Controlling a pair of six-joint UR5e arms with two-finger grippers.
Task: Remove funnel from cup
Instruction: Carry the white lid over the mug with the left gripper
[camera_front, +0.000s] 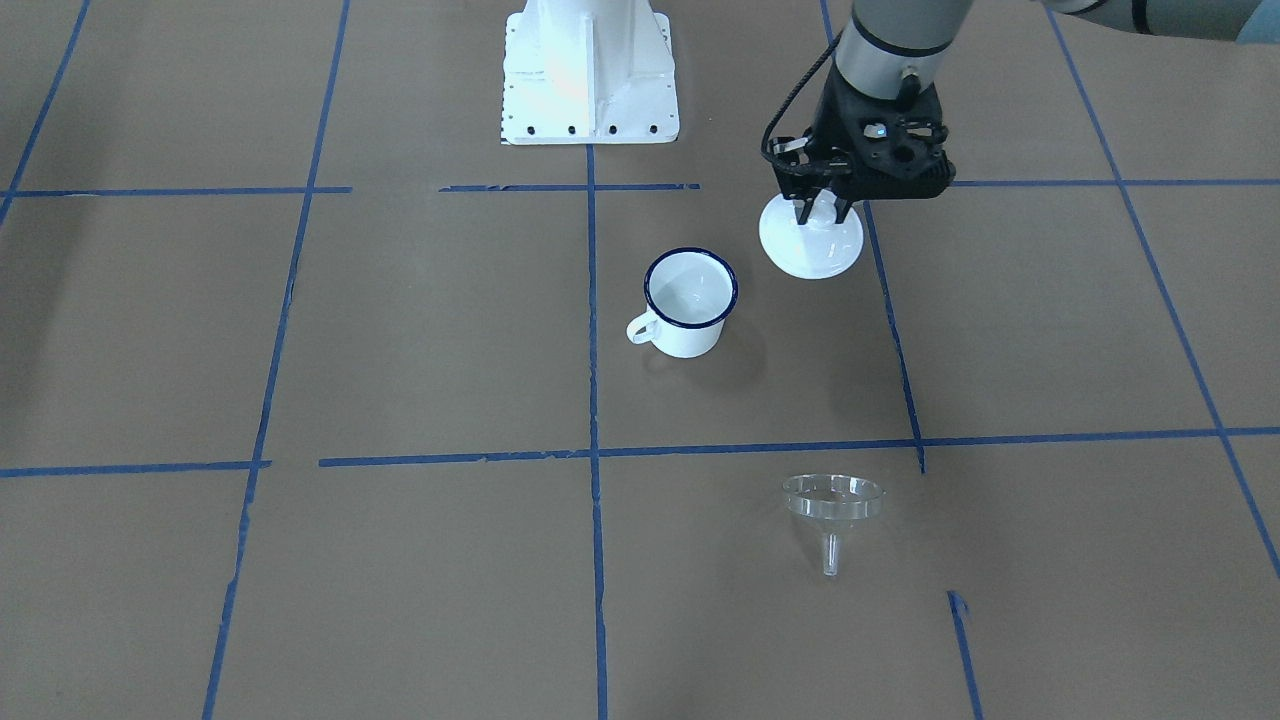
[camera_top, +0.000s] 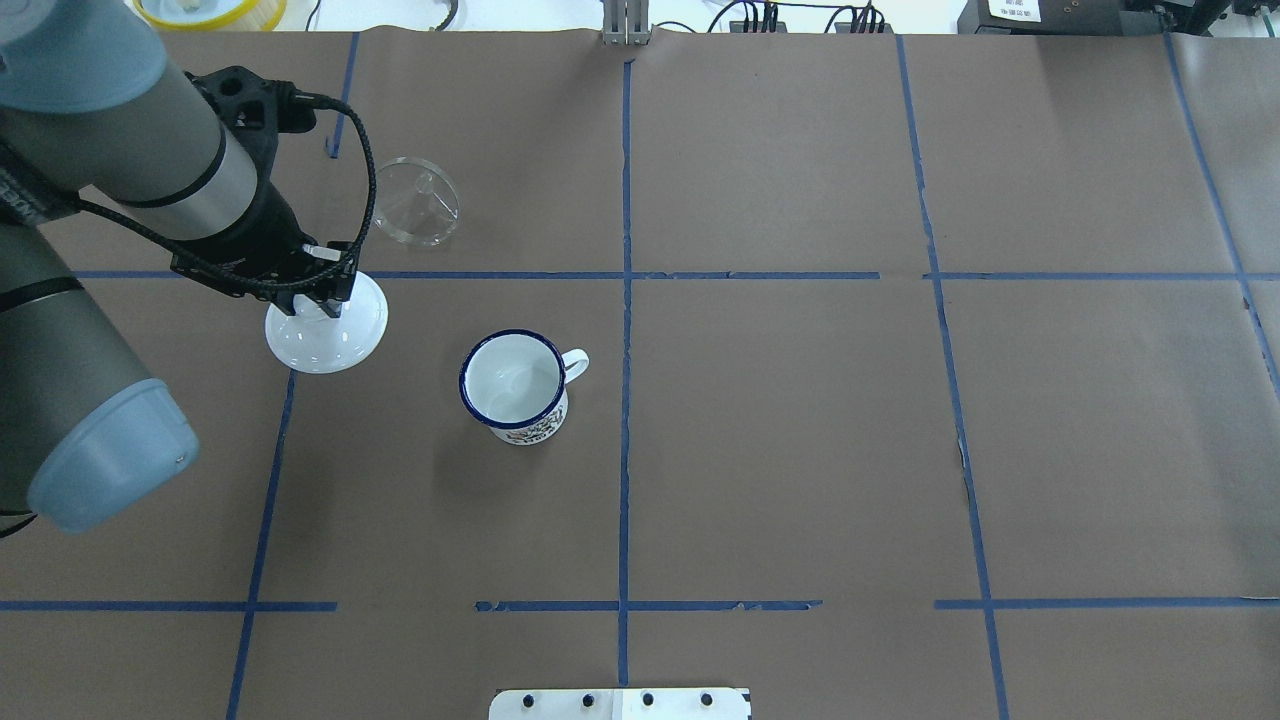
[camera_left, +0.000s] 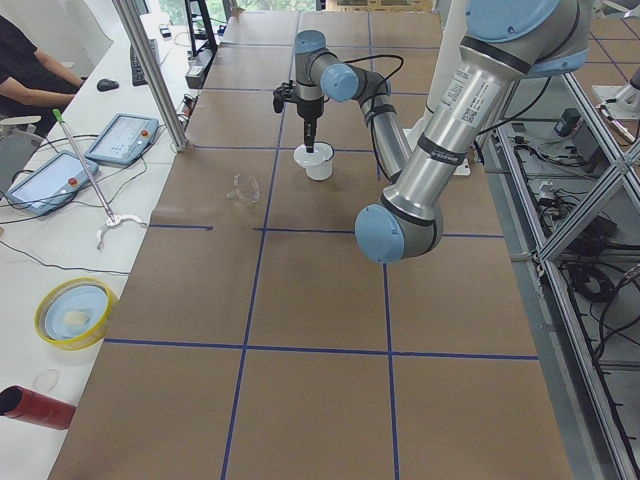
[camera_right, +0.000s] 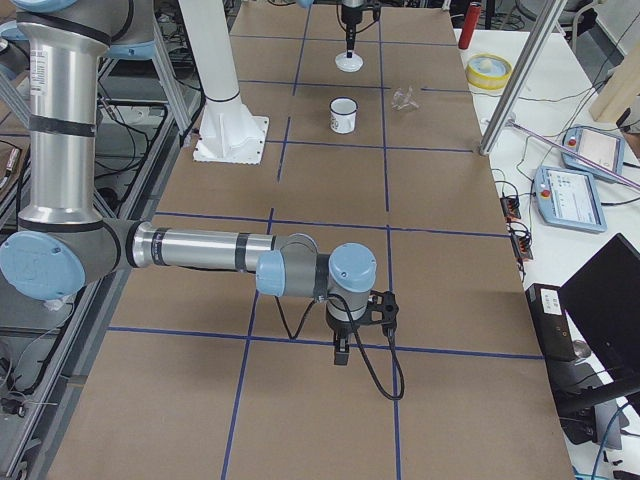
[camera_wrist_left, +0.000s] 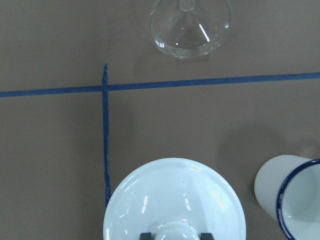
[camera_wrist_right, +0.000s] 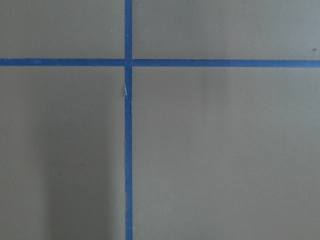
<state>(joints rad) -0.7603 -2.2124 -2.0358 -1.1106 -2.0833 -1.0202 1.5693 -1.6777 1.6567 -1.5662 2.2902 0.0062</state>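
Note:
The clear funnel (camera_front: 833, 500) (camera_top: 415, 200) (camera_wrist_left: 190, 25) lies on its side on the brown table, apart from the cup and with nothing holding it. The white cup (camera_front: 690, 300) (camera_top: 515, 385) (camera_wrist_left: 292, 195) with its dark blue rim stands upright and is empty inside. My left gripper (camera_front: 822, 212) (camera_top: 315, 305) (camera_wrist_left: 175, 235) points straight down over a white domed lid (camera_front: 810, 250) (camera_top: 335, 340) (camera_wrist_left: 175, 200) that hangs above the table, shut on its knob. My right gripper (camera_right: 342, 350) hangs low over bare table far from these things. I cannot tell whether it is open or shut.
Blue tape lines cross the brown table. The white robot base (camera_front: 590, 70) stands at the robot's edge. A yellow bowl (camera_left: 75, 312) and a red cylinder (camera_left: 35, 405) sit on the side bench. A person (camera_left: 30, 70) sits beyond two tablets (camera_left: 120, 138).

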